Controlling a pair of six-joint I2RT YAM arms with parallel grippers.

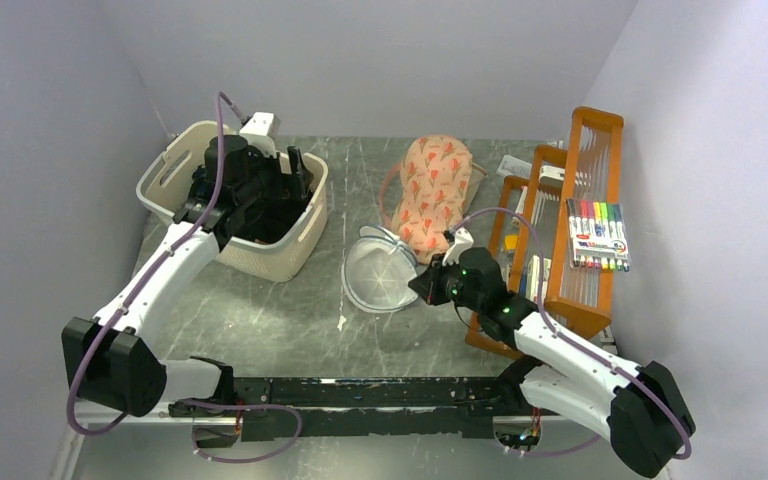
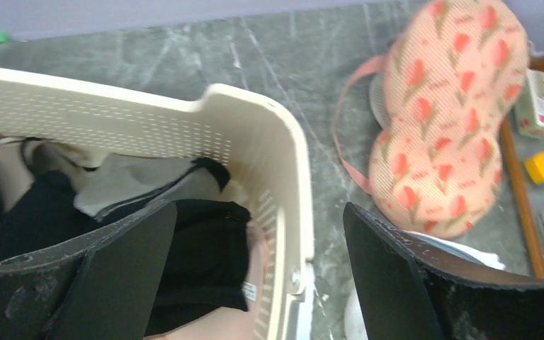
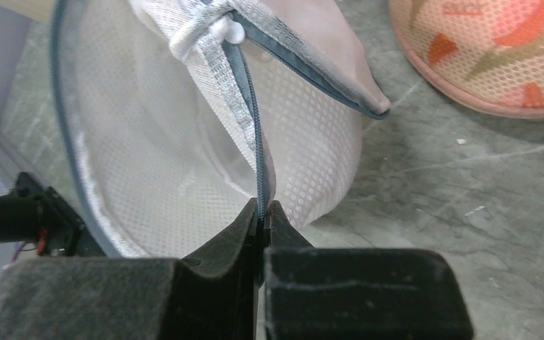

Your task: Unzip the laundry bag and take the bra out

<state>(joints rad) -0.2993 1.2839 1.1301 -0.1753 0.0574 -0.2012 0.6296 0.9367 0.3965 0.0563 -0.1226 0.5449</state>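
The right gripper (image 3: 262, 212) has its two black fingers (image 3: 219, 244) pressed together on the greyish zip rim of the laundry bag (image 3: 184, 142), pinching the tape where it runs down to the fingertips. Above the pinch the rim splits. One side goes up to a small white zip end, and the other folds away to the right as a loose flap. The white mesh pouch gapes toward the wrist camera and its round wall rests on the grey marbled table (image 1: 260, 320), near the middle and just in front of the right arm. Just beyond the pouch lies an orange patterned fabric piece (image 1: 435, 190), close to it; contact cannot be made out. To the right stands a wooden rack (image 1: 600, 125) with a pack of coloured markers (image 1: 597, 233) lying on it.

The left gripper (image 2: 258, 269) hangs with its fingers (image 2: 120, 276) spread wide and nothing between them. It sits near the right-hand wall of the cream slotted basket (image 2: 255, 120), both fingers over the inside. The basket stands at the far left of the table, well apart from the pouch. Under the fingers a black garment (image 2: 205, 248) with a small white label lies on other clothes in the basket, and a thin black strap shows farther left. Whether this is the bra cannot be told
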